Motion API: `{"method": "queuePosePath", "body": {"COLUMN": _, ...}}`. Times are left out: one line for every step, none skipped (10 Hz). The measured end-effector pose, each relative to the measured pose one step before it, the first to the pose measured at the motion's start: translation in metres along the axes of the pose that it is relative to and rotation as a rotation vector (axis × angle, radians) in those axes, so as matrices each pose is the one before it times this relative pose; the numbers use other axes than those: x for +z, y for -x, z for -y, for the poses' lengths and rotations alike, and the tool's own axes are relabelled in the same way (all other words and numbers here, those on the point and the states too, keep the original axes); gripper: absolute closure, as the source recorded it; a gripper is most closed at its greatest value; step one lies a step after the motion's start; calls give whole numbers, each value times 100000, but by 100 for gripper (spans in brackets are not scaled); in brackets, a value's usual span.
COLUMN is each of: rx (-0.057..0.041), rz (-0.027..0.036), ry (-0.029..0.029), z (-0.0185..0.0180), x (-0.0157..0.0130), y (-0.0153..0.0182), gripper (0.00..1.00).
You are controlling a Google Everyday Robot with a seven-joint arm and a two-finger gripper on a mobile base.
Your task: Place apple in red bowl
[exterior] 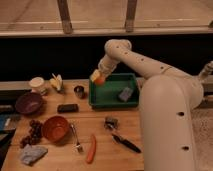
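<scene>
My gripper (97,77) hangs over the left rim of the green tray (131,102), shut on the apple (99,80), a small orange-peach ball that shows just below the fingers. The red bowl (55,128) sits on the wooden table at the front left, well below and left of the gripper. Nothing lies in the bowl. My white arm reaches in from the right and fills the right side of the view.
A dark purple bowl (28,102) stands at the far left. A small metal cup (79,91), a black block (67,107), a fork (76,138), a long orange-red sausage-shaped thing (91,148), grapes (33,132) and a grey cloth (33,154) surround the red bowl.
</scene>
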State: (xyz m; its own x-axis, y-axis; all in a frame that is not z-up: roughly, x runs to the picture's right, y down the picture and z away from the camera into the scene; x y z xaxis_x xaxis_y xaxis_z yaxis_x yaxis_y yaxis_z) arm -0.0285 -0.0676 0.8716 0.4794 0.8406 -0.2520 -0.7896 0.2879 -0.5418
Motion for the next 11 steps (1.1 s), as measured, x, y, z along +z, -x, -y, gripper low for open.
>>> {"method": "queuePosePath", "body": {"rx": 252, "rz": 89, "ry": -70, "z": 152, "x": -89, "y": -77, "gripper": 100}}
{"method": "queuePosePath", "body": {"rx": 435, "rz": -114, "ry": -556, "z": 433, "x": -97, "y": -202, "gripper": 100}}
{"method": "queuePosePath", "body": {"rx": -642, "rz": 120, "ry": 674, "z": -605, "x": 145, "y": 331, "gripper": 100}}
{"method": "queuePosePath", "body": {"rx": 36, "rz": -446, "ry": -187, "z": 98, "x": 115, "y": -53, "gripper": 100}}
{"method": "queuePosePath", "body": {"rx": -375, "rz": -557, "ry": 124, "z": 122, "x": -77, "y": -21, "gripper": 100}}
{"method": "queuePosePath", "body": {"rx": -3723, "rz": -1281, "ry": 869, "z": -792, "x": 359, "y": 201, "gripper": 100}}
{"method": "queuePosePath", "body": {"rx": -2979, "rz": -865, "ry": 1174, "z": -1208, "x": 464, "y": 317, "gripper": 100}}
{"method": "queuePosePath", "body": {"rx": -4624, "rz": -1310, "ry": 2098, "z": -2232, "x": 693, "y": 331, "gripper": 100}}
{"method": "queuePosePath", "body": {"rx": -5151, "rz": -2015, "ry": 2050, "z": -2473, "x": 722, "y": -107, "gripper": 100}}
{"method": "queuePosePath", "body": {"rx": -3433, "rz": -1359, "ry": 1704, "z": -1781, "x": 529, "y": -82, "gripper": 100}}
{"method": "queuePosePath", "body": {"rx": -5056, "rz": -2150, "ry": 2750, "z": -2518, "x": 1005, "y": 234, "gripper": 100}}
